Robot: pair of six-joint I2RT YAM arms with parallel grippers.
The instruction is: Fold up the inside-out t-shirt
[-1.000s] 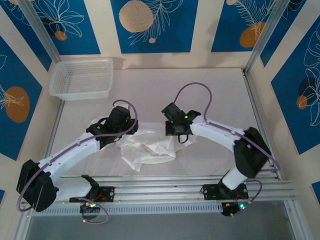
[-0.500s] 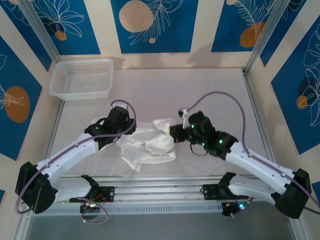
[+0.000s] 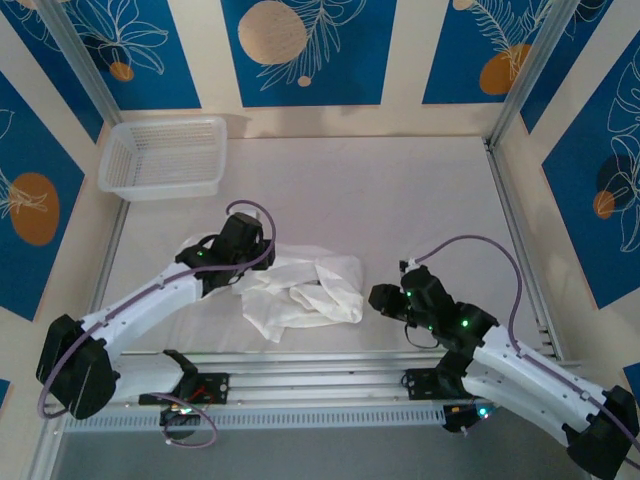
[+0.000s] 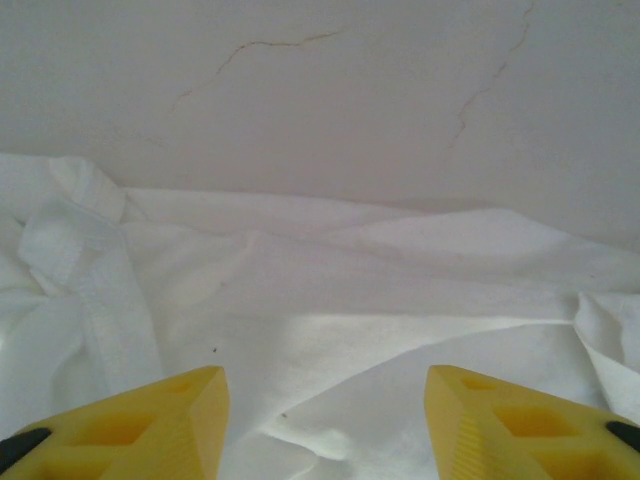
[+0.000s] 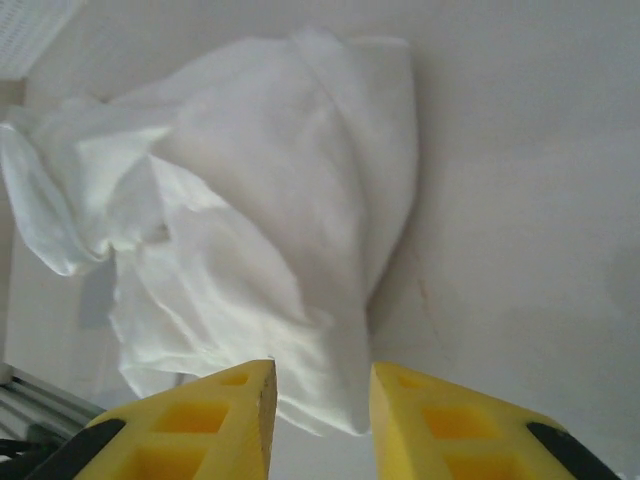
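The inside-out t-shirt lies crumpled in a white heap on the table, just ahead of the arm bases. My left gripper sits at the heap's left edge. In the left wrist view its yellow fingers stand wide apart with wrinkled t-shirt fabric lying under and between them, so the left gripper is open. My right gripper hovers just right of the heap. In the right wrist view the right gripper is open by a narrow gap, with the t-shirt's folded edge just beyond its tips.
A white mesh basket stands at the table's far left corner, and its corner shows in the right wrist view. Metal rails run along the near edge. Bare tabletop stretches behind and to the right of the shirt.
The right arm swung from the right edge of the shirt back to the near right, pulling a fold of it rightward, and its jaws went from shut to open. The left arm stayed put.
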